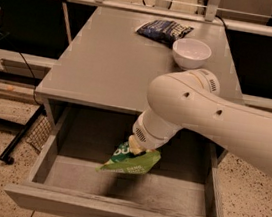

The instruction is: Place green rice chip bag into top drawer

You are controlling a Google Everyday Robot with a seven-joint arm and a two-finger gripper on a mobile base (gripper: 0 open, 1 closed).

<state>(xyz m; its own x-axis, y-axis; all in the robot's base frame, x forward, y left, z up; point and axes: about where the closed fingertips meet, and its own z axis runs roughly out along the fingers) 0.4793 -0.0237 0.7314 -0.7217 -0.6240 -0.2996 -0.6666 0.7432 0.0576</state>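
Observation:
The top drawer (60, 145) of the grey table is pulled wide open, its flat front with a small metal knob at the bottom of the view. The green rice chip bag (131, 161) hangs tilted inside the drawer opening, a little above the drawer floor. My gripper (135, 148) is at the end of the big white arm, reaching down from the right into the drawer, and it holds the bag by its top edge. The arm's wrist hides most of the fingers.
The grey table top (107, 61) carries a dark blue snack bag (164, 31) at the back and a white bowl (191, 53) beside it. A black frame leg (21, 135) stands on the speckled floor at the left.

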